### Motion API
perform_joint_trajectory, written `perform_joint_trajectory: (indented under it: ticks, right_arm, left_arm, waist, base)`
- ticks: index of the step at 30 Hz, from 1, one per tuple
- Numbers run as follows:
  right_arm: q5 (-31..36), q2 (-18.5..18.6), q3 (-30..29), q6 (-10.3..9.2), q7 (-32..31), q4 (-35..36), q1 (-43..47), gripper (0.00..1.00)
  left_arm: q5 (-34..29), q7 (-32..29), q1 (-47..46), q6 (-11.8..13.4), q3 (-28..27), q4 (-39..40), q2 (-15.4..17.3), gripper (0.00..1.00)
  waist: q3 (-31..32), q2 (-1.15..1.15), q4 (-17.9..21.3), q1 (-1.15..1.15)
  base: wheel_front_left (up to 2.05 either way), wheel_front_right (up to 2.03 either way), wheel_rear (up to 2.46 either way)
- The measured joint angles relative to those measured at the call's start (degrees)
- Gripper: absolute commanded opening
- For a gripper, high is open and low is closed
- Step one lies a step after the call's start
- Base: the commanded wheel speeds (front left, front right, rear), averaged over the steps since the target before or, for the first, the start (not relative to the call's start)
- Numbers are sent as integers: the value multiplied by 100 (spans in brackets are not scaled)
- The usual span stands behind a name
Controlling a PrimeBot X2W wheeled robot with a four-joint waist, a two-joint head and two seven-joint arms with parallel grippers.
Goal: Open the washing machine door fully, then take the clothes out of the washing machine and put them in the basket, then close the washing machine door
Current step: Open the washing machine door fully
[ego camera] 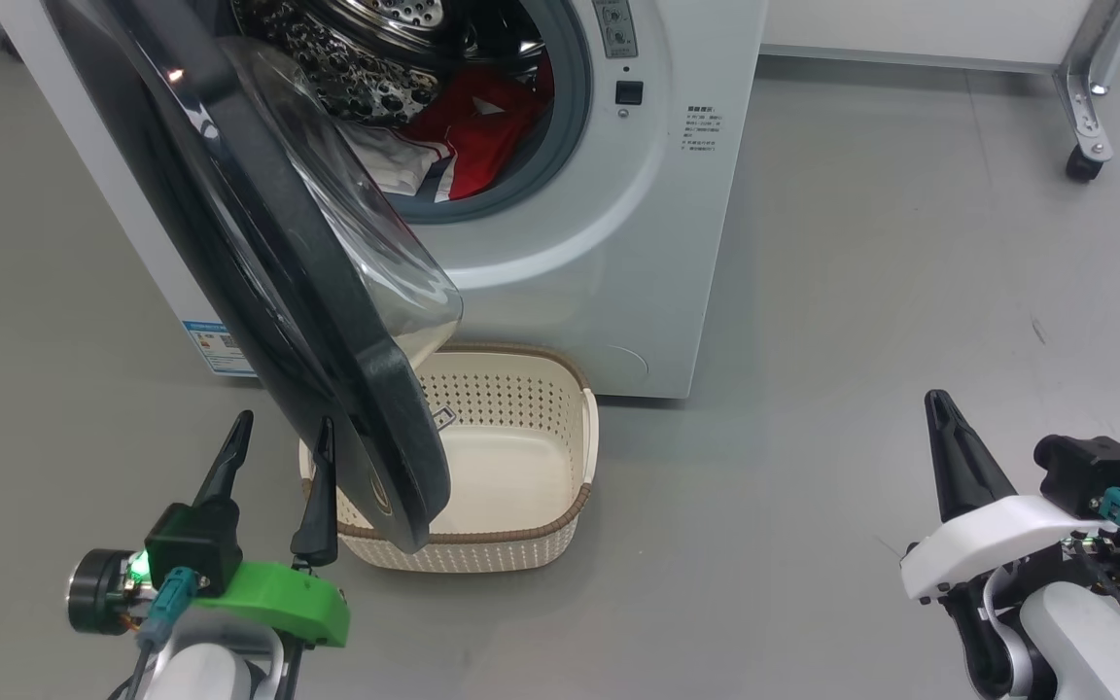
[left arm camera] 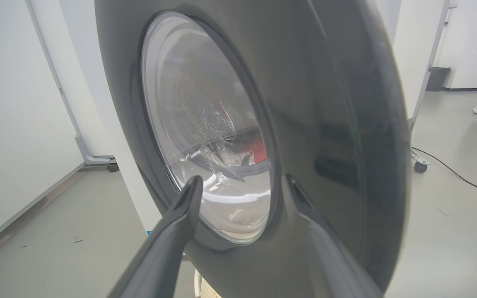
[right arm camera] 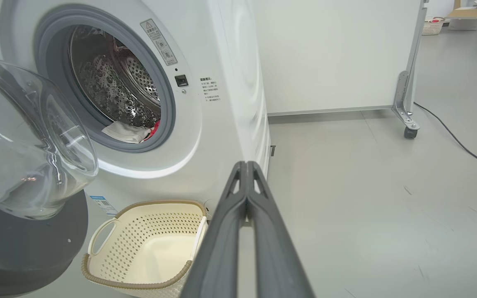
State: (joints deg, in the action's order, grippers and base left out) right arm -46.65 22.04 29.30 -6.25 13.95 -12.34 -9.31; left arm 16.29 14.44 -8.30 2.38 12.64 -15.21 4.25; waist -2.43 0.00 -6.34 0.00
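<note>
Left gripper (ego camera: 286,433): fingers spread wide, nothing between them, just beside outer face of washing machine door (ego camera: 307,321); contact unclear. Door stands part open, its lower rim over left end of basket (ego camera: 587,437), which sits on floor before washing machine (ego camera: 609,243). Clothes (ego camera: 468,136), red and white, lie in drum. Right gripper (ego camera: 941,413): clenched, empty, well apart at right
</note>
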Motion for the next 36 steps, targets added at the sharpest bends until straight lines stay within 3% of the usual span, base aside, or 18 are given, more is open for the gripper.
perform_joint_trajectory:
  ticks: [1,3,4,17,36]
  right_arm:
    - [0,-36,-65,-8,0,5,57,0]
    - [34,-77,-165,-46,1,8,170,87]
    - [86,-77,-211,-48,2,7,215,100]
    - [705,-393,-968,-97,8,365,548,100]
    - [1204,-836,-1432,-97,8,769,1000,100]
  left_arm:
    - [0,0,16,0,-11,1,-1,100]
    - [-3,0,49,-20,-21,0,-3,100]
    - [-16,0,62,-24,-19,-1,-4,100]
    - [-57,0,68,-60,-65,-1,-37,100]
    - [-87,0,70,-99,-121,-3,-109,100]
  waist:
    - [3,0,7,0]
    - [6,0,19,0]
    - [7,0,23,0]
    - [7,0,54,0]
    - [3,0,51,0]
  base:
    - [0,0,0]
    - [0,0,0]
    - [0,0,0]
    - [0,0,0]
    - [0,0,0]
